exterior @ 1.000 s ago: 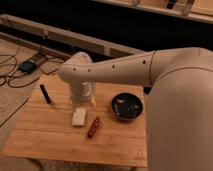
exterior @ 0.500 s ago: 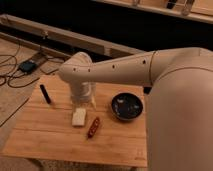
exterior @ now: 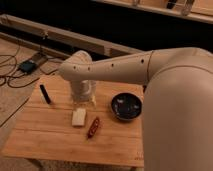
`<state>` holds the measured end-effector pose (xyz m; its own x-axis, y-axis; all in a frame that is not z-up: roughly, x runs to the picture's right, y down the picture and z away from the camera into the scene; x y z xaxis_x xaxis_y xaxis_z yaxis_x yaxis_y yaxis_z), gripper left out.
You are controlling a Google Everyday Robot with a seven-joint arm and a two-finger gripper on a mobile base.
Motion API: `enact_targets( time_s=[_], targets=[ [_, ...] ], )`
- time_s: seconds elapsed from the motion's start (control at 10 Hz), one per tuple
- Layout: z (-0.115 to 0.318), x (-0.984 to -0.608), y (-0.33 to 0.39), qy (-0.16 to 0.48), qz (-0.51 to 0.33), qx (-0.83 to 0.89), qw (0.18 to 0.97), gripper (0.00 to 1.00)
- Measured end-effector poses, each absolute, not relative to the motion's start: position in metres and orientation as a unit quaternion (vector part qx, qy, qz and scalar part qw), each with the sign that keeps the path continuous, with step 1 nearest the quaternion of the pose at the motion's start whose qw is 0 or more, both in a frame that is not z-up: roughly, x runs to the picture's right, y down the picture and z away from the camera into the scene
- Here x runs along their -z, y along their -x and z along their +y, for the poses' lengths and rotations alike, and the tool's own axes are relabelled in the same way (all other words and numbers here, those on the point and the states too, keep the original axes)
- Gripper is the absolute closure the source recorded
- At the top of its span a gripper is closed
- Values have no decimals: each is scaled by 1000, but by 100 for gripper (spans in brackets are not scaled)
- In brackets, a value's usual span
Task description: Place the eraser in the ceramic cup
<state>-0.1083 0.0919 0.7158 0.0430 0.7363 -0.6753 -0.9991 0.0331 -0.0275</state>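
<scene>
The eraser (exterior: 45, 93), a slim black stick, lies on the left part of the wooden table (exterior: 45, 137). My arm reaches in from the right, with its wrist above the back middle of the table. My gripper (exterior: 83, 95) hangs down from the wrist as a pale shape, a short way right of the eraser and apart from it. The ceramic cup cannot be told apart from the gripper's pale shape; it may stand behind or under it.
A white rectangular block (exterior: 78, 117) lies just in front of the gripper. A reddish-brown oblong thing (exterior: 93, 127) lies to the block's right. A wide dark bowl (exterior: 126, 106) sits at the right. Cables and a box (exterior: 26, 66) lie on the floor at left.
</scene>
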Motion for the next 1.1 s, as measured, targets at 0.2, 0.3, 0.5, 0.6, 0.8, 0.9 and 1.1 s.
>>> enact_targets(
  time_s=[0.2, 0.3, 0.5, 0.6, 0.8, 0.9, 1.1],
  targets=[
    [76, -737, 141, 259, 255, -642, 675, 35],
    [67, -749, 163, 260, 253, -639, 678, 35],
    [52, -769, 211, 264, 236, -627, 694, 35],
    [46, -777, 235, 266, 223, -617, 706, 35],
    [37, -794, 276, 271, 195, -592, 733, 35],
    [34, -801, 295, 278, 180, -577, 746, 35],
    [30, -809, 317, 287, 157, -553, 766, 35]
  ],
)
